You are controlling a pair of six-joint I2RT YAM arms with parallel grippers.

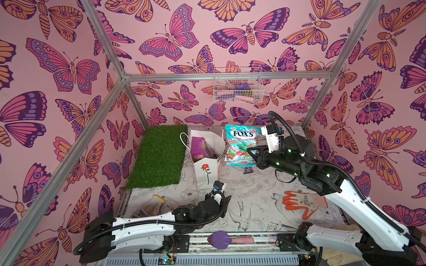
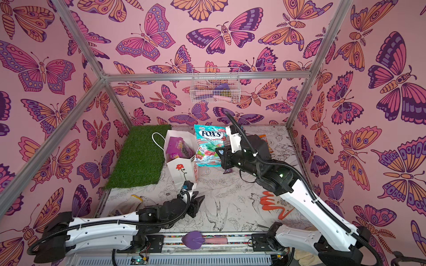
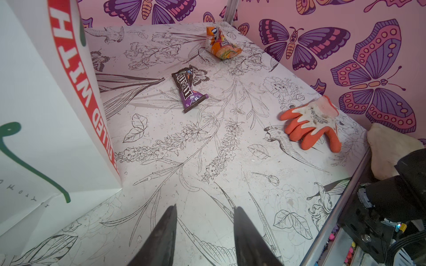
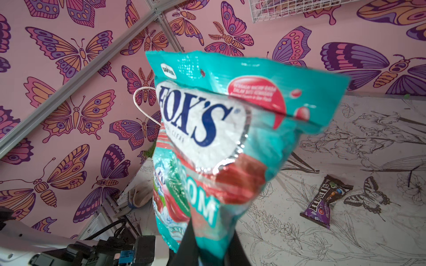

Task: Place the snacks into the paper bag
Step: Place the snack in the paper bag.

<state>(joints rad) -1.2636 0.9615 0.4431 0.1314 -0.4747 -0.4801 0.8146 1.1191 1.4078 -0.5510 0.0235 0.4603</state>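
The white paper bag (image 1: 208, 168) (image 2: 182, 170) stands upright beside the grass mat, with a purple snack packet (image 1: 201, 147) inside it. My right gripper (image 4: 213, 228) (image 1: 251, 153) is shut on the lower edge of a teal FOX'S packet (image 4: 219, 138) (image 1: 242, 145), holding it up just right of the bag. My left gripper (image 3: 205, 208) (image 1: 227, 200) hovers low in front of the bag (image 3: 34, 115), open with nothing between its fingers. A brown bar wrapper (image 3: 190, 89) (image 4: 326, 202) lies on the table beyond it. An orange packet (image 3: 221, 45) lies crumpled near the back wall.
An orange glove (image 1: 302, 202) (image 3: 313, 124) lies flat at the right front. A green grass mat (image 1: 159, 156) covers the back left. White knitted gloves (image 1: 152, 205) lie at the front left. A wire basket (image 1: 237, 87) hangs on the back wall.
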